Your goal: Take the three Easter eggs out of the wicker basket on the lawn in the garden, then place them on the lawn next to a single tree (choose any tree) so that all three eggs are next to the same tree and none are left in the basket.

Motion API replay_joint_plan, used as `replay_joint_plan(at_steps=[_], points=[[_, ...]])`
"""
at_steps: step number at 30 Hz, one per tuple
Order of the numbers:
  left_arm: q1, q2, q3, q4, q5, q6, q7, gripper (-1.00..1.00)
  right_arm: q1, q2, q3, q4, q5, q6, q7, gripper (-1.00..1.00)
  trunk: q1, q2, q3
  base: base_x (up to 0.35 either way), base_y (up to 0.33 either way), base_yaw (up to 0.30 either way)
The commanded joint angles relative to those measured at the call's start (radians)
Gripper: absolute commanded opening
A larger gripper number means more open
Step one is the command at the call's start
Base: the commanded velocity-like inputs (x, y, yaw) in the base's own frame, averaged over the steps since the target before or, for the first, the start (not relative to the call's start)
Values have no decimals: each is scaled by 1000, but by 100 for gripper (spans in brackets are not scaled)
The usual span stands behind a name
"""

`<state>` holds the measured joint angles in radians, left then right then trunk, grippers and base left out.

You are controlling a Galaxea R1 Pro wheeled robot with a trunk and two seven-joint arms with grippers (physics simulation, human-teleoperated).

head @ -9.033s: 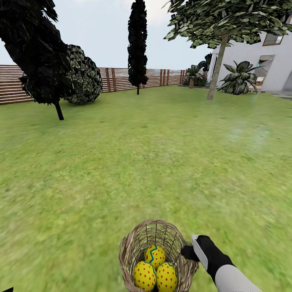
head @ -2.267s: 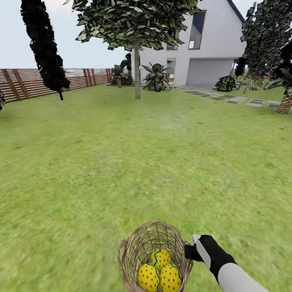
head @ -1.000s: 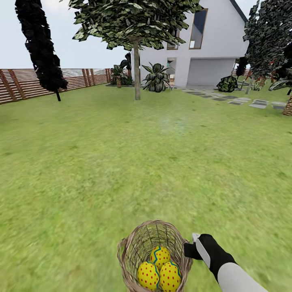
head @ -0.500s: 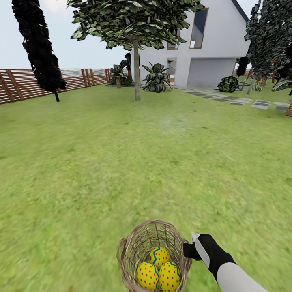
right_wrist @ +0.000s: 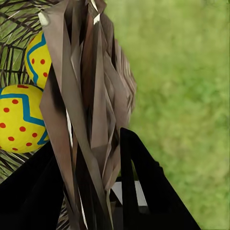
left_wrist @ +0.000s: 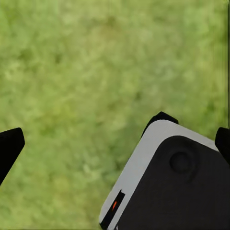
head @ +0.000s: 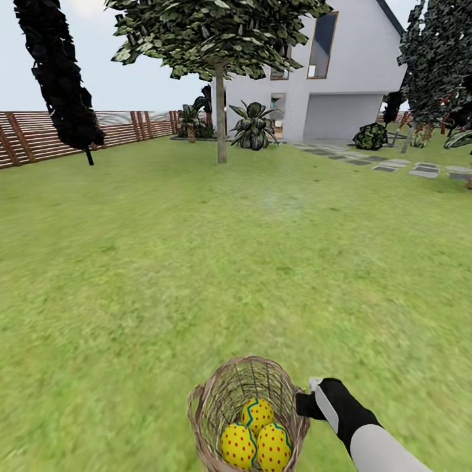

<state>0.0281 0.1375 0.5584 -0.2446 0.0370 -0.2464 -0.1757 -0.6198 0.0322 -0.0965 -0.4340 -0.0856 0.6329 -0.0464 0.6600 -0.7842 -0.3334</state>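
My right tool is gripping the wicker basket rim, three Easter eggs inside; the tree is standing far beyond the basket.

The right arm, grey forearm and black wrist, reaches forward and inward. Its right gripper is clamped on the rim of the wicker basket, one black finger on each side of the wall. The left gripper points downward, its dark fingertips spread wide apart with nothing between them.
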Motion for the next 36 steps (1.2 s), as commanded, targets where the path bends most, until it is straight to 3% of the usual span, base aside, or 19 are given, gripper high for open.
replay_joint_plan(at_steps=[1, 17, 19, 33, 36], points=[[0, -1, 6, 0, 4, -1, -9, 100, 0, 1, -5, -2, -16, 4, -5, -100, 1, -1, -1, 346, 0, 0], [0, -1, 6, 0, 4, -4, -8, 100, 0, 12, -2, -2, -16, 1, -4, -100, 1, -1, -1, 346, 0, 0], [-11, -6, 3, 12, 8, 8, -10, 100, 3, 16, 1, -14, 2, -9, 8, -100, 1, -1, -1, 0, 0, 0], [-11, -5, 3, 16, 8, 13, -10, 100, 3, 15, 1, -22, 14, -33, 8, -100, 1, -1, -1, 0, 0, 0], [-11, -22, 2, 25, 9, 16, -11, 100, 3, 30, -2, -34, 27, -48, 10, -100, 1, -1, -1, 153, 36, 0]])
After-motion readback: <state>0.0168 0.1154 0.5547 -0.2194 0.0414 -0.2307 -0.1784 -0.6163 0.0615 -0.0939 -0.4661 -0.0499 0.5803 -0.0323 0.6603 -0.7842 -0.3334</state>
